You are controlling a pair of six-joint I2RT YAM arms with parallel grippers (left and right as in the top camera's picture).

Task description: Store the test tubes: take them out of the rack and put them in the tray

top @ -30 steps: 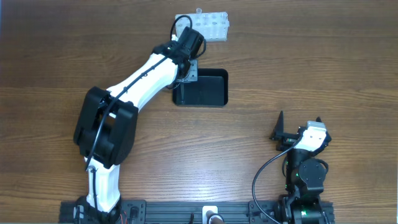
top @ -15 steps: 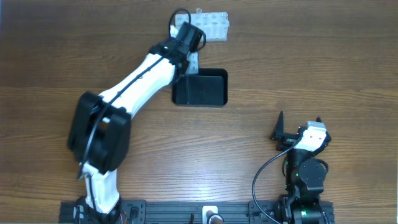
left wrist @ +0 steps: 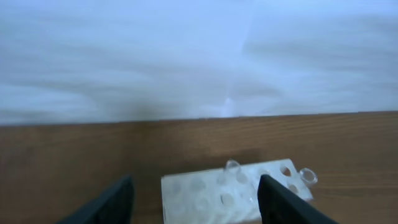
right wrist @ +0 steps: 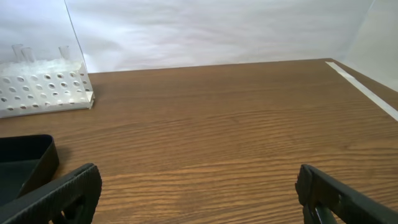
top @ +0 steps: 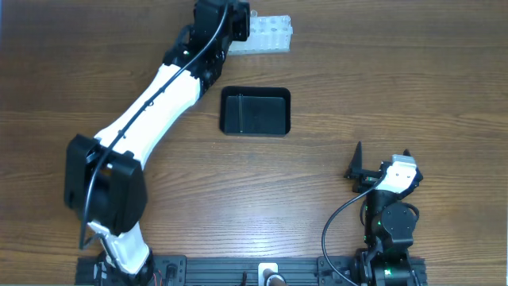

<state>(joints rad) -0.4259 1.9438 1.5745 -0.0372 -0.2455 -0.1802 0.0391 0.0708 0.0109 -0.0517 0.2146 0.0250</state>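
The white test tube rack stands at the table's far edge, with a couple of clear tubes sticking up from it. My left gripper hovers open just short of the rack, its fingers spread less wide than the rack. In the top view the left gripper sits at the rack's left end. The black tray lies in front of the rack, with a thin pale line like a tube in its left half. My right gripper rests open at the near right, holding nothing.
A white wall rises just behind the rack. The tray's corner shows in the right wrist view. Bare wooden tabletop stretches to the right and left of rack and tray.
My left arm has swung from over the tray's left edge up to the rack, leaving the tray uncovered. The right arm has not moved.
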